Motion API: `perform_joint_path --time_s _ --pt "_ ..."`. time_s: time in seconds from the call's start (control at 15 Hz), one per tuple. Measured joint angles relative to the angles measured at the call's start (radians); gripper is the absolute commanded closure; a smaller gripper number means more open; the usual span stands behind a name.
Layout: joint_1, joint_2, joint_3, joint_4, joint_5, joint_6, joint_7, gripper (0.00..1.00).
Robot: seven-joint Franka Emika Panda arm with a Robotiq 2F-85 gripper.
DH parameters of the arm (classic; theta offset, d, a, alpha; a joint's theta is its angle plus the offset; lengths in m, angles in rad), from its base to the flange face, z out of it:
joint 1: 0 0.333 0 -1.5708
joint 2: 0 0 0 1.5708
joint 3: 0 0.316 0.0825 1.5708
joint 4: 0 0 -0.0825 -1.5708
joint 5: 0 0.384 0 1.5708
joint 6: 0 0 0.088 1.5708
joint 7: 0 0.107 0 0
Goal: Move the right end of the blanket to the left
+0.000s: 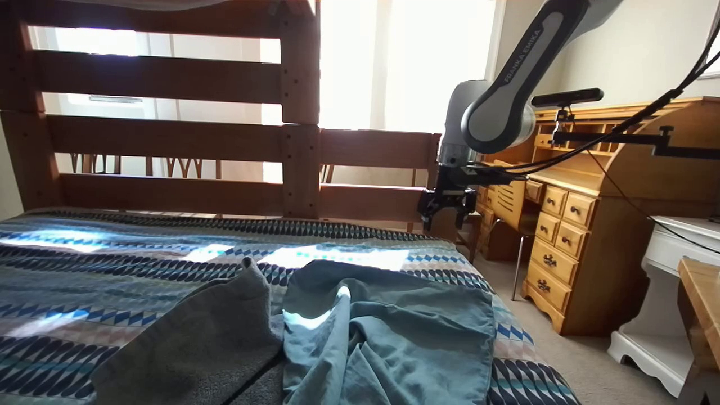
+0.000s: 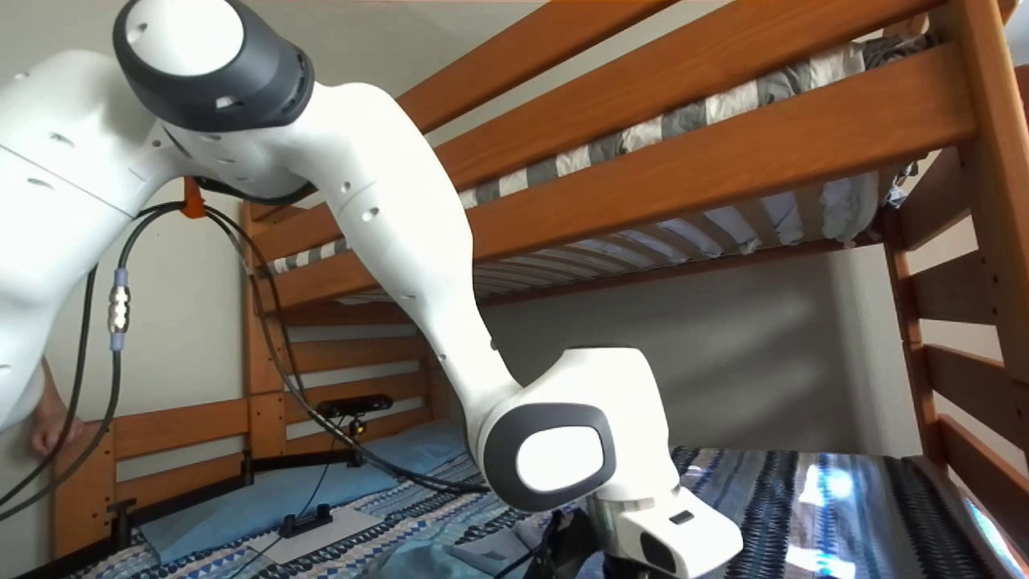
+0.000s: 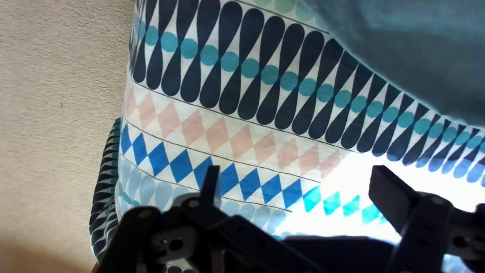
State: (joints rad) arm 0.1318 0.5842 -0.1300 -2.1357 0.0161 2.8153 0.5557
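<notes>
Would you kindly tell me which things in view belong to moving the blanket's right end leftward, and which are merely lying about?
For the job:
patterned blanket, the striped one
tool, open above the blanket

Just lying or standing about:
teal cloth, rumpled on the blanket
grey cloth, beside the teal one
wooden desk
white stand

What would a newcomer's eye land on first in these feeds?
Probably the white arm arching across an exterior view, in front of the wooden bunk bed. Next, the boldly patterned blanket spread on the bed's lower level, sunlit in patches, with a teal cloth and a grey cloth resting on it. Low in the wrist view, the open black gripper stands out against the partly sun-bleached pattern.
</notes>
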Motion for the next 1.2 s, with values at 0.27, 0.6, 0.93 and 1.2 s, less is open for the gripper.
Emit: perform_joint_path --time_s 0.27,0.6,0.93,1.2 --pt "-0.003 0.125 0.000 0.101 0.082 0.024 0.011 0.00" --pt "-0.006 0.277 -0.012 0.246 0.144 0.029 0.048 0.00" --pt "-0.033 0.387 0.000 0.365 0.203 0.029 0.061 0.00" --pt "-0.047 0.448 0.004 0.435 0.220 0.029 0.072 0.06"
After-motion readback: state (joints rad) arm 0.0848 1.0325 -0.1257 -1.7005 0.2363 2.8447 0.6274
